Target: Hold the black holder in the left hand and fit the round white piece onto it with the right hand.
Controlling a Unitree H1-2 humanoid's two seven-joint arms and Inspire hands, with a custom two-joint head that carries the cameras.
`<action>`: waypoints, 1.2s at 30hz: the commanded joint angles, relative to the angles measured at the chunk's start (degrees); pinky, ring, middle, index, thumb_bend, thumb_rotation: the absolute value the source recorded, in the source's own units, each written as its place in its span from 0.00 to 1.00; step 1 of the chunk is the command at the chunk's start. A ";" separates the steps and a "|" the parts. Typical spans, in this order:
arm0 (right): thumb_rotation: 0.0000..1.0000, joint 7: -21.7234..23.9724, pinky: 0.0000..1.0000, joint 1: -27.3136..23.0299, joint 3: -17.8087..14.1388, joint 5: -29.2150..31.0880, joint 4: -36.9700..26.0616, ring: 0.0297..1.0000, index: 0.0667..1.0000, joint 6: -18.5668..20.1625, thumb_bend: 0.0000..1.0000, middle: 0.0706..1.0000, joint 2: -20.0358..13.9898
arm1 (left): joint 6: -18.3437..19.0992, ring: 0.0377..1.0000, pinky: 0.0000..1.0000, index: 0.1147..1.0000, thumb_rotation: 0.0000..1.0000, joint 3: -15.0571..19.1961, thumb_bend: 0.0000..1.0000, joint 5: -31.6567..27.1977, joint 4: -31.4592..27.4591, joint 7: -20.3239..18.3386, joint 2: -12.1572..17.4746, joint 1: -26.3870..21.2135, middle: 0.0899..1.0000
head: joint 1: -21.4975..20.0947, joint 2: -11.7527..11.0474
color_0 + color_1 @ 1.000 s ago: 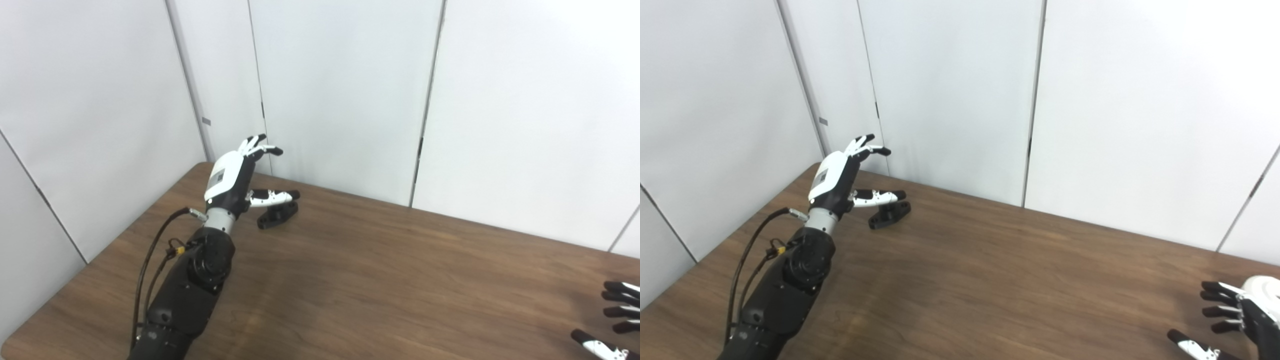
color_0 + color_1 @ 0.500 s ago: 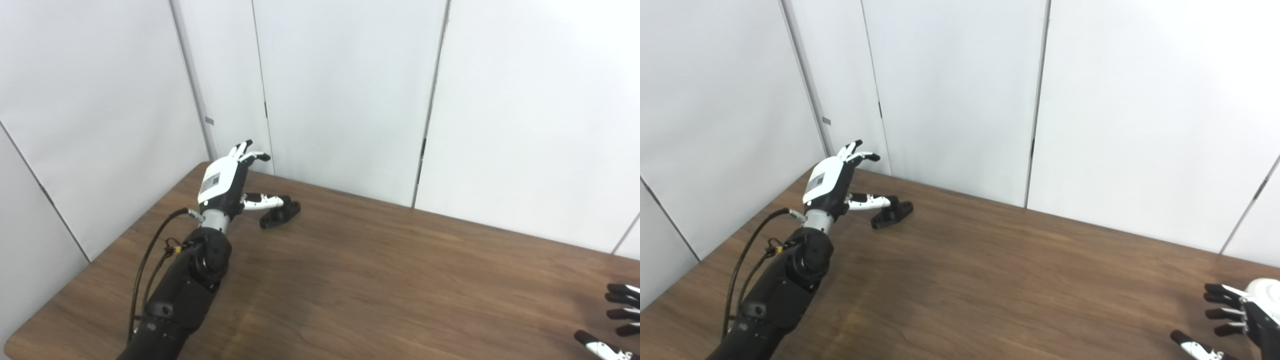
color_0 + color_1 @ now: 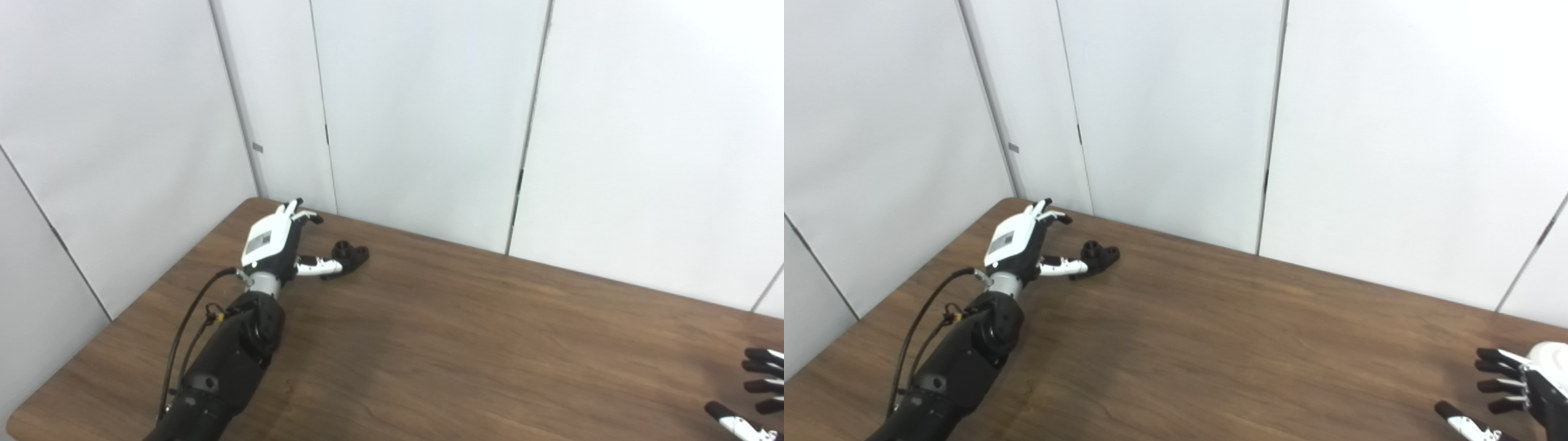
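Left hand (image 3: 274, 236) is shown spread, thumb touching black holder (image 3: 349, 255) on table (image 3: 465, 343); right hand (image 3: 1513, 395) is seen spread, empty.

A bare lab or test room: plain white wall panels (image 3: 429, 110) enclosing a wood-grain table (image 3: 465, 343).

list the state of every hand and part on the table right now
left hand: open, fingers spread, low by the holder, thumb at it, not gripping
black holder: on the table, not held
right hand: open, fingers apart, at the table's right edge, holding nothing
round white piece: behind the right hand, partly cut off by the frame, not held
table: brown wood top
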 commanded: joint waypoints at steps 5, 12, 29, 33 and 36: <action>0.17 -0.38 0.44 -1.56 -0.75 0.55 -1.51 0.56 0.66 -1.92 0.59 0.64 -1.05 | -1.26 1.00 0.91 0.73 0.43 -0.24 1.00 -0.93 1.85 1.55 1.86 -3.18 0.99 | -0.18 0.20; 0.23 -0.10 0.44 -1.37 -0.89 0.81 -1.67 0.57 0.66 -1.60 0.61 0.64 -1.21 | -1.91 1.00 0.90 0.73 0.44 -1.63 1.00 -1.49 5.05 2.25 2.05 -3.87 0.99 | -0.18 0.38; 0.25 0.55 0.42 -0.84 -0.95 0.99 -2.37 0.55 0.65 -1.31 0.62 0.63 -1.47 | -3.79 1.00 0.92 0.71 0.38 -3.55 1.00 -4.08 11.08 3.72 0.31 -5.44 0.98 | -0.71 0.76; 0.23 0.63 0.42 -0.89 -1.00 1.23 -2.17 0.55 0.64 -1.49 0.62 0.63 -1.49 | -5.52 1.00 0.92 0.68 0.36 -3.78 1.00 -4.66 13.12 5.76 -0.31 -6.13 0.97 | -0.74 0.79; 0.23 0.59 0.42 -0.95 -0.91 0.87 -2.35 0.55 0.65 -1.60 0.62 0.63 -1.65 | -6.25 0.99 0.91 0.67 0.36 -3.89 1.00 -4.96 14.78 6.72 -0.65 -6.74 0.96 | -0.59 0.81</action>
